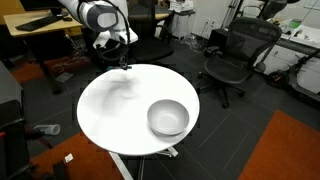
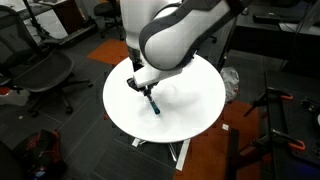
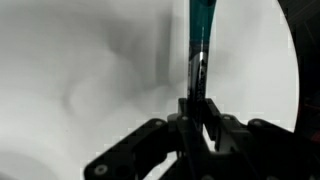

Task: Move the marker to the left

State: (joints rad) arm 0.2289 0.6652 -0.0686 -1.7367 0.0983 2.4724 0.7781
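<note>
Where it hangs over the table [image 2: 195,95], the hand [image 3: 197,106] clamps the marker [image 3: 198,40].

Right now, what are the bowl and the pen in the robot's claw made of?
The bowl looks like metal, or maybe grey glazed ceramic: its smooth rim catches light. The marker looks like plastic: a glossy teal part with a bright streak, and a dark part. The gripper holds it.

Panda arm [image 2: 175,35] bent forward, wrist pointing down. gripper [image 2: 142,85] hangs low, jaws closed on the marker [image 2: 152,101], which sticks out tilted past the fingertips. Wrist view: fingers [image 3: 214,125] clamp the marker's dark end.
</note>
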